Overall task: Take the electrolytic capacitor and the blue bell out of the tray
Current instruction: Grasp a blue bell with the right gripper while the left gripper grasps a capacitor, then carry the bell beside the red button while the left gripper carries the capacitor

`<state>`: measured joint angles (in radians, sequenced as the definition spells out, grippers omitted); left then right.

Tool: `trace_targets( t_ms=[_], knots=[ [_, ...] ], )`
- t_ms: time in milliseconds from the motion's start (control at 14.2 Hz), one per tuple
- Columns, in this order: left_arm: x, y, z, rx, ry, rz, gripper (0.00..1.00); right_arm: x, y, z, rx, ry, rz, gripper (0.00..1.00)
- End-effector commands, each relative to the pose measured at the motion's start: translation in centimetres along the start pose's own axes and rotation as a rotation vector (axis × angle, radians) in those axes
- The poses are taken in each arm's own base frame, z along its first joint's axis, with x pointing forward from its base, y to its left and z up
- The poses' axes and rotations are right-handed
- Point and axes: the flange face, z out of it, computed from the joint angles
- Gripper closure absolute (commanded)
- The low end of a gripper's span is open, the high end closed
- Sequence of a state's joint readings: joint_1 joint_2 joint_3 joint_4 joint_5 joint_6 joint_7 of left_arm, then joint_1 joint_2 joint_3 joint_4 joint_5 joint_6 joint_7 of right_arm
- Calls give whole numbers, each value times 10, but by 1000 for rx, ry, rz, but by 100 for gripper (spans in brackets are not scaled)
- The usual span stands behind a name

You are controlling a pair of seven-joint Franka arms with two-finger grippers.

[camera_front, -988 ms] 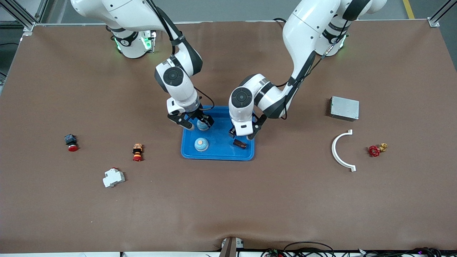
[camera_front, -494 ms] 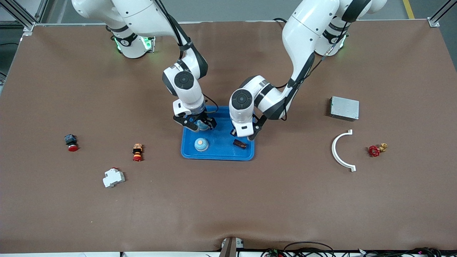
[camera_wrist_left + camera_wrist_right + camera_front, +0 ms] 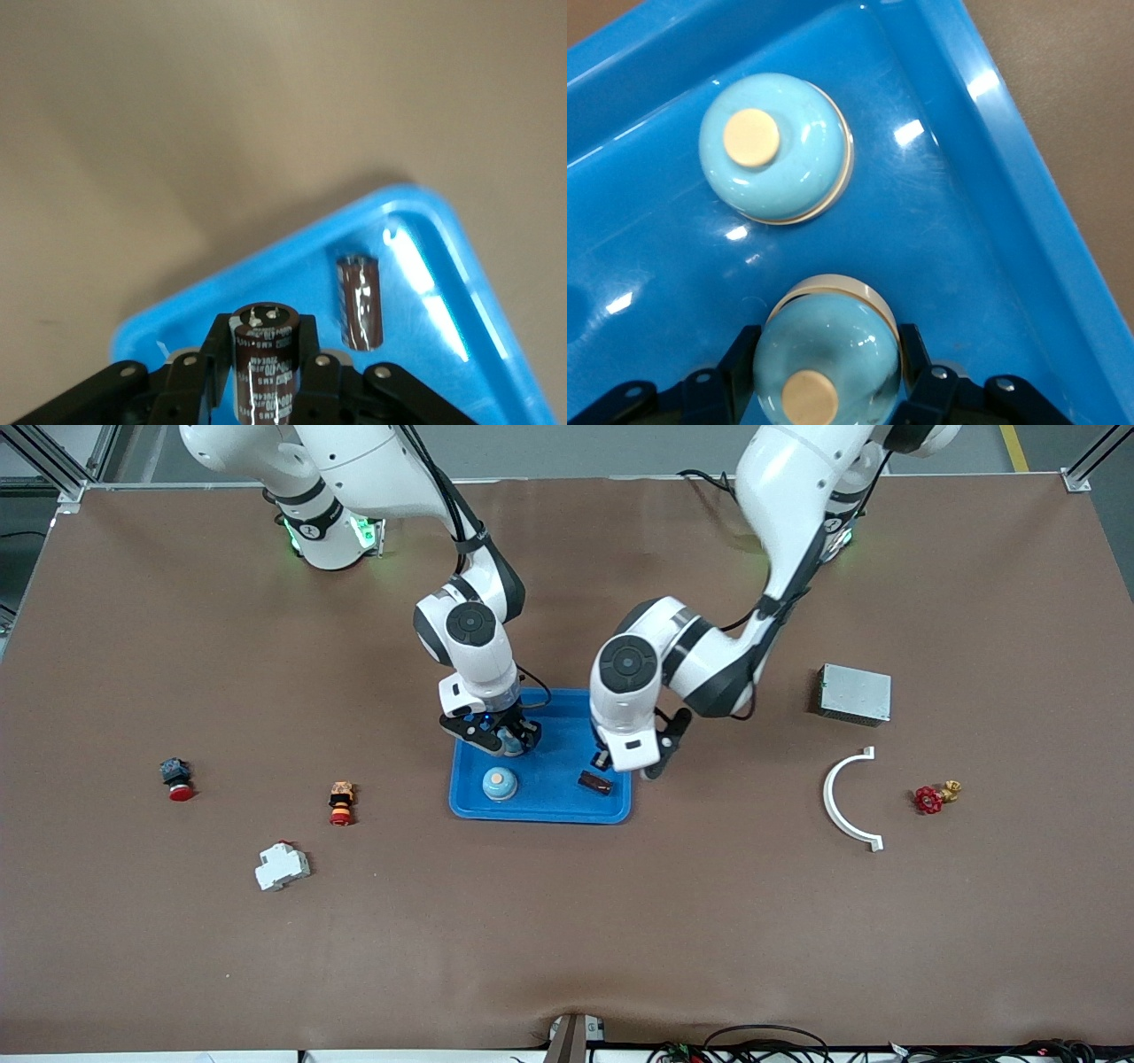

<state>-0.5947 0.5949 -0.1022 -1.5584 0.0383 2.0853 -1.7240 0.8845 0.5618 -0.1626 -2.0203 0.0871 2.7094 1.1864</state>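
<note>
left gripper [image 3: 264,390], frame bottom, clamps a smooth, rigid, likely slippery capacitor [image 3: 263,367] by its sides; right gripper [image 3: 828,385] clasps a glossy bell [image 3: 827,359] over the tray [image 3: 1028,221].

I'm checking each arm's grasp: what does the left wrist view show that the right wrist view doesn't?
Only the left wrist view shows the left gripper shut on a dark brown capacitor, with a second capacitor lying in the tray near a corner, and bare table past the rim.

Only the right wrist view shows the right gripper shut on a blue bell, with another blue bell resting on the tray floor beside it.

Both show the blue tray, and in each a gripper clamped on one item while its twin stays in the tray.
</note>
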Motion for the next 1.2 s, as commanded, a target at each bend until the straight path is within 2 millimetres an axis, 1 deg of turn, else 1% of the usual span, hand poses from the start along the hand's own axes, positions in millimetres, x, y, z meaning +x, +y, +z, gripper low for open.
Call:
trace_targets(
  t_ms=[0, 71, 141, 212, 282, 353, 423, 494, 564, 635, 776, 846, 917, 988, 1058, 1129],
  knots=[
    [48, -20, -37, 47, 22, 21, 100, 3, -14, -15, -42, -8, -5, 100],
    [69, -26, -43, 52, 21, 19, 100, 8, -24, -34, -79, -28, -6, 100],
    [94, -34, -44, 61, 19, 23, 100, 17, -32, -53, -134, -52, -8, 100],
    [114, -39, -47, 63, 15, 38, 100, 30, -36, -75, -182, -80, -30, 100],
    [136, -45, -46, 71, 10, 48, 100, 48, -34, -97, -212, -108, -67, 100],
    [157, -51, -42, 79, 4, 53, 100, 63, -29, -113, -211, -122, -109, 100],
    [170, -54, -37, 90, -1, 64, 100, 80, -21, -127, -196, -127, -148, 100],
    [183, -58, -27, 106, -8, 67, 100, 100, -9, -134, -189, -136, -186, 100],
    [200, -67, -15, 120, -14, 72, 100, 116, 4, -139, -183, -145, -222, 100],
    [220, -75, -2, 119, -14, 92, 100, 136, 25, -143, -175, -155, -280, 100],
    [243, -84, 22, 112, 15, 89, 100, 176, 65, -150, -163, -167, -375, 100],
    [252, -85, 35, 110, 27, 90, 100, 196, 92, -152, -150, -173, -418, 100],
    [259, -85, 47, 106, 28, 82, 100, 213, 119, -149, -130, -167, -468, 100],
    [274, -87, 58, 103, 38, 73, 100, 225, 145, -144, -113, -155, -510, 100],
    [286, -89, 68, 104, 60, 78, 100, 242, 173, -135, -106, -154, -552, 100],
    [295, -91, 76, 107, 75, 83, 100, 259, 199, -131, -98, -156, -591, 100]
  ],
)
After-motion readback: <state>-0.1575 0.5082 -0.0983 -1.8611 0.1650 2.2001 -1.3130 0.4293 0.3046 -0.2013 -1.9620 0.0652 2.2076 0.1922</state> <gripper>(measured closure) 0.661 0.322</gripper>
